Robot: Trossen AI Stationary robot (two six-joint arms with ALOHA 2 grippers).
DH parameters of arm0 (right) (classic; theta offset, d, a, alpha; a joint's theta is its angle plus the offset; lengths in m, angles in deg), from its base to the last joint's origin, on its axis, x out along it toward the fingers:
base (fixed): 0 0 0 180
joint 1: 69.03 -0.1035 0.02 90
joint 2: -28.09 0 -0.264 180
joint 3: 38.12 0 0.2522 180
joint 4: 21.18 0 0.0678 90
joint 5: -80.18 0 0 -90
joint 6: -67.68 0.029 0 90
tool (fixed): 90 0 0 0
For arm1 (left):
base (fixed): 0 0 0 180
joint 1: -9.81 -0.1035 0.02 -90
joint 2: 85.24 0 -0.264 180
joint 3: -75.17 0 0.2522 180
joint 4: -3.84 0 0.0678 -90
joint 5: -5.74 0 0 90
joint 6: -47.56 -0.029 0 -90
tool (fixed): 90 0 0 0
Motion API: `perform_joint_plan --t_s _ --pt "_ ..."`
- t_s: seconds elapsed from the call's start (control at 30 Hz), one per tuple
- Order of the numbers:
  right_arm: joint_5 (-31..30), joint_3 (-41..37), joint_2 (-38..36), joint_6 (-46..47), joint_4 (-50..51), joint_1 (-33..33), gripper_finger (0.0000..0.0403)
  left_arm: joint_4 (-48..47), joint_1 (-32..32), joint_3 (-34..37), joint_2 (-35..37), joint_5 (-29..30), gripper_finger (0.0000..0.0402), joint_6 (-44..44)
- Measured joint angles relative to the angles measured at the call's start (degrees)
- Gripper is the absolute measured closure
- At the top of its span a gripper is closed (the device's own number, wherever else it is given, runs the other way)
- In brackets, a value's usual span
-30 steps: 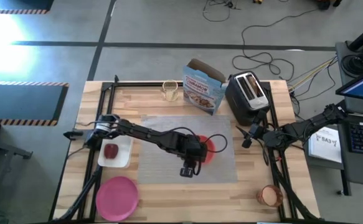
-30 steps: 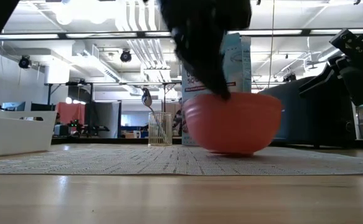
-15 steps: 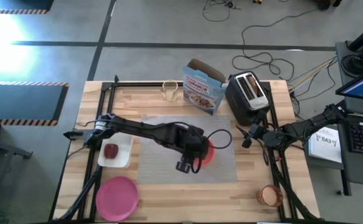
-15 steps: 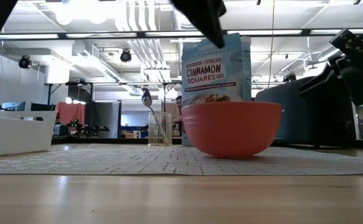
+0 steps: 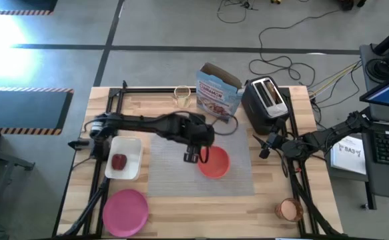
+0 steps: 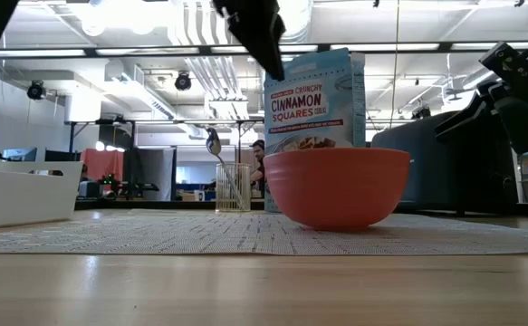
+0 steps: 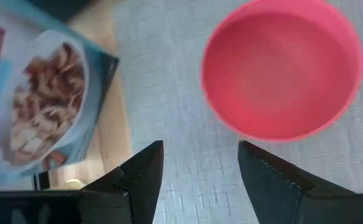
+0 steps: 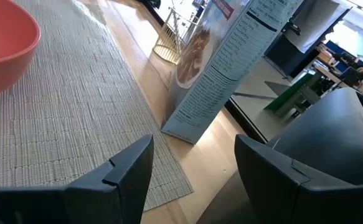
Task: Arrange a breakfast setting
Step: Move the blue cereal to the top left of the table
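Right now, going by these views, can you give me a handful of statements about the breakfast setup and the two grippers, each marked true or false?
1. The red-orange bowl stands upright on the grey woven placemat. True.
2. The left gripper grips the bowl's rim. False: it is open, above the placemat, clear of the bowl.
3. The pink plate lies on the placemat. False: it sits on bare wood at the table's near left corner.
4. The dark-red fruit is in the white tray. True.
5. The right gripper holds the cinnamon squares cereal box. False: it is open and empty beside the black toaster.
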Motion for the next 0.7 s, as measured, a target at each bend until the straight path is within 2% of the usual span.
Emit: perform_joint_plan --t_s 0.2,0.47,0.6,0.7 --pt "0.0 -0.01 0.0 0.02 0.01 0.01 0.0188 12.26 -3.53 17.43 12.26 -0.23 0.0212 -0.58" --pt "0.0 0.0 0.0 0.0 0.13 0.01 0.0188 47.44 -11.63 42.85 28.99 -0.63 0.0212 -5.94" --pt "0.0 -0.01 0.0 0.02 0.13 0.01 0.0188 65.48 -18.18 51.87 32.75 -5.53 0.021 -6.88" --pt "0.0 0.01 0.0 0.02 0.11 0.01 0.0188 71.79 -23.58 54.96 33.08 -10.21 0.0202 -4.85"
